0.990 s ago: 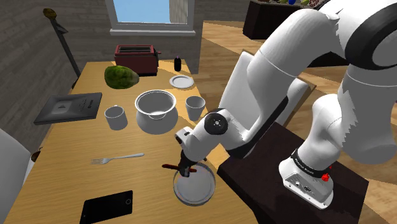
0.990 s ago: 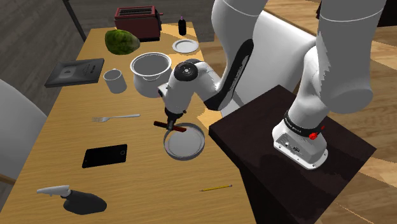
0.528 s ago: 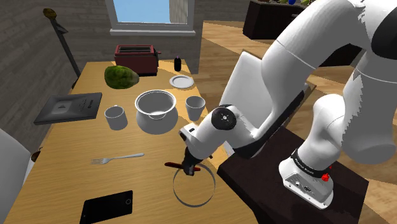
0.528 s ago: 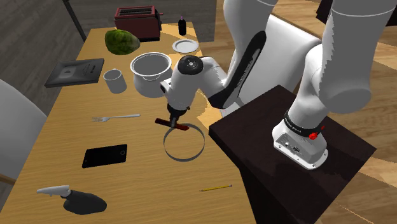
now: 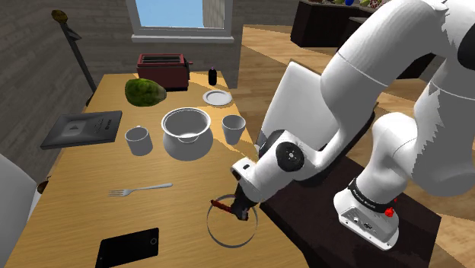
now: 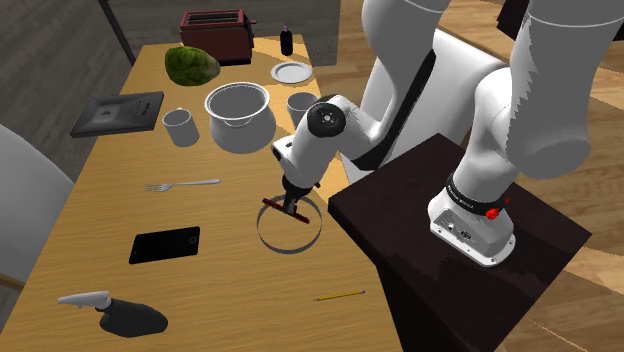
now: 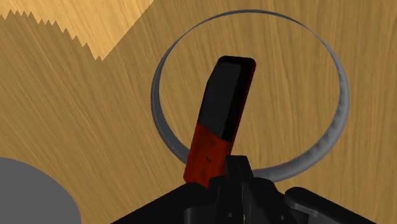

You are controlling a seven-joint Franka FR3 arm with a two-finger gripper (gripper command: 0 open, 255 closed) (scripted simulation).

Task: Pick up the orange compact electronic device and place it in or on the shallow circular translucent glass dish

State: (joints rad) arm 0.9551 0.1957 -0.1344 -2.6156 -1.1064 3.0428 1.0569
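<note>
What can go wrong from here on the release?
1. The hand clasps the red-and-black device by its red end, and in the wrist view that end lies over the rim of the dish. Released now, the device may land propped on the rim or slide out.
2. The hand itself hangs about over that rim, so lowering straight down could knock it and shove the dish.

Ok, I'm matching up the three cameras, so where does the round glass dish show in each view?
Shoulder view: the glass dish lies low, just left of centre, near the table edge.
Second exterior view: the dish is left of centre, a little below the middle.
Wrist view: its ring lies on the wood beyond the held device.
Shared landmark: the red-and-black device crossing the dish's rim.
</note>
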